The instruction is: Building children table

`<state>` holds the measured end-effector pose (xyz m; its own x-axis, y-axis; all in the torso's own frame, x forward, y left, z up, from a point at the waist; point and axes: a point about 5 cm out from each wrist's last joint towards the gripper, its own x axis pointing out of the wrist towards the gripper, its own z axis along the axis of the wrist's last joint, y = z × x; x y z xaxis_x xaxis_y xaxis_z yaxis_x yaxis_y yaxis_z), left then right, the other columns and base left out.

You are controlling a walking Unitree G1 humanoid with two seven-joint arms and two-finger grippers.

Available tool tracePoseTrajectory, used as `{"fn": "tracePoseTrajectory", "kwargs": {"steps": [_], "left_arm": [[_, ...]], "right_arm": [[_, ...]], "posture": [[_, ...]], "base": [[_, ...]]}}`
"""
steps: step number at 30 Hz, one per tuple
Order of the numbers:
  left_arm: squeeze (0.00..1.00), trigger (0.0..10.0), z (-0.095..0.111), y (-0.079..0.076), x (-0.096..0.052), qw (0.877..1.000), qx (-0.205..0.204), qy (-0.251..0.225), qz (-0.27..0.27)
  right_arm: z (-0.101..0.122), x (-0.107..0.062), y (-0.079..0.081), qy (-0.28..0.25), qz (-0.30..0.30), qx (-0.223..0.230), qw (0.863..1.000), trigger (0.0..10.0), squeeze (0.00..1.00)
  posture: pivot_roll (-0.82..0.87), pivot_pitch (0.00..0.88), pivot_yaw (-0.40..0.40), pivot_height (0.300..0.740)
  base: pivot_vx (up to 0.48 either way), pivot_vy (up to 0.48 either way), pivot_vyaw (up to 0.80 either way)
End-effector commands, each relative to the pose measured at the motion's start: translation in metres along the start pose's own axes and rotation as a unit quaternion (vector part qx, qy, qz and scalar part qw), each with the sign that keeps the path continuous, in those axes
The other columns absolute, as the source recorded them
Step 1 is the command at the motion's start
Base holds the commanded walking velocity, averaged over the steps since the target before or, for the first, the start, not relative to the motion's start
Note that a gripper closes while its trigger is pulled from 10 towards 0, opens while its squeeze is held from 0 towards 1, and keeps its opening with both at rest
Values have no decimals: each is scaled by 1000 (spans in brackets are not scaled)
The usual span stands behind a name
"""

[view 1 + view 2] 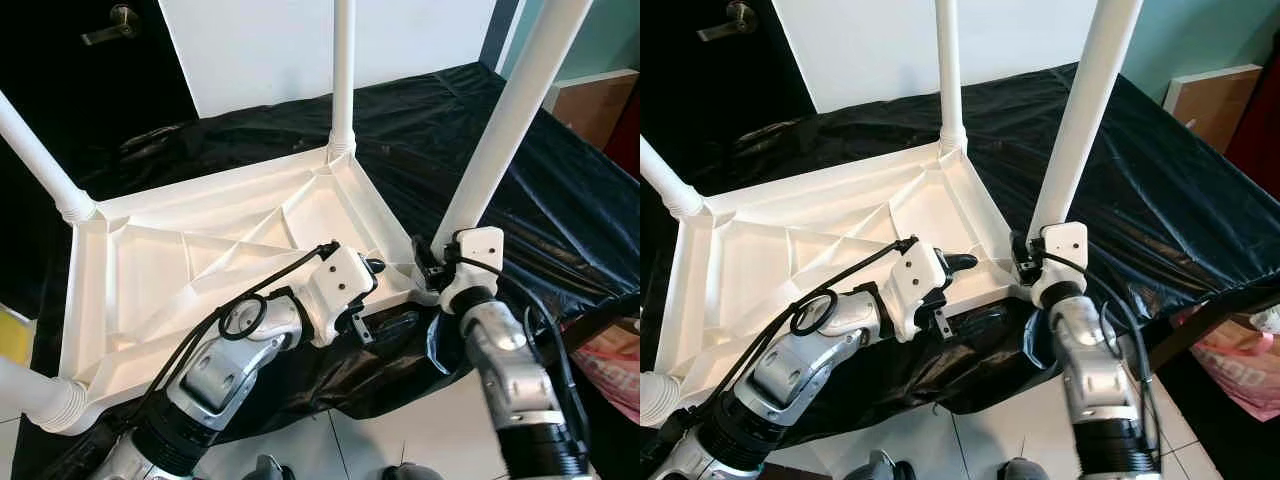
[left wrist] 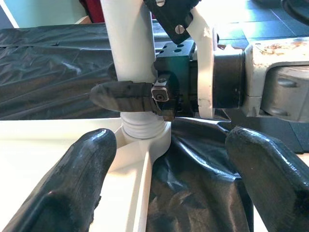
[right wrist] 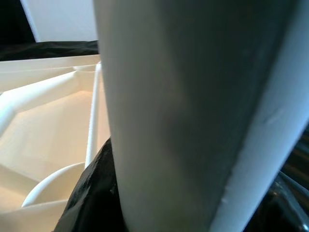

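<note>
Assembly near completion: white plastic tabletop [image 1: 200, 260] lies upside down on black sheet [image 1: 520, 190], four legs standing in corner sockets. Right gripper [image 2: 145, 96] clamps near-right leg [image 1: 500, 130] at its base — probably final seating; left gripper [image 2: 164, 183] waits, fingers wide.

no text, label, brand, number or sign can be read anywhere in these views, except a few letters on the pink bag. the white plastic parts, the black sheet and the robot's arms all show plain surfaces without legible marks.

White leg [image 3: 193, 111] close up; tabletop underside [image 3: 43, 125] behind
</note>
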<state>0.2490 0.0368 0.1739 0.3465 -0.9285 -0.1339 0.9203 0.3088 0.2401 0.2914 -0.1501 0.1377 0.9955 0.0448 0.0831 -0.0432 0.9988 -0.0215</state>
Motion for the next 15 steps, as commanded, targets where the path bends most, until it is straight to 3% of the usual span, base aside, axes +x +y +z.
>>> {"fn": "tracePoseTrajectory", "kwargs": {"steps": [1, 15], "left_arm": [[0, 10000, 1, -1, -1, 1000, 8, -1, -24], [0, 10000, 1, 2, -3, 1000, 10, 0, -19]], "right_arm": [[-19, -9, -1, 50, -49, 13, 997, 10000, 0], [-17, -16, 12, 56, -99, 24, 993, 10000, 0]], "posture": [[-88, 87, 52, 740], [-81, 83, 52, 740]], "base": [[0, 0, 0], [0, 0, 0]]}}
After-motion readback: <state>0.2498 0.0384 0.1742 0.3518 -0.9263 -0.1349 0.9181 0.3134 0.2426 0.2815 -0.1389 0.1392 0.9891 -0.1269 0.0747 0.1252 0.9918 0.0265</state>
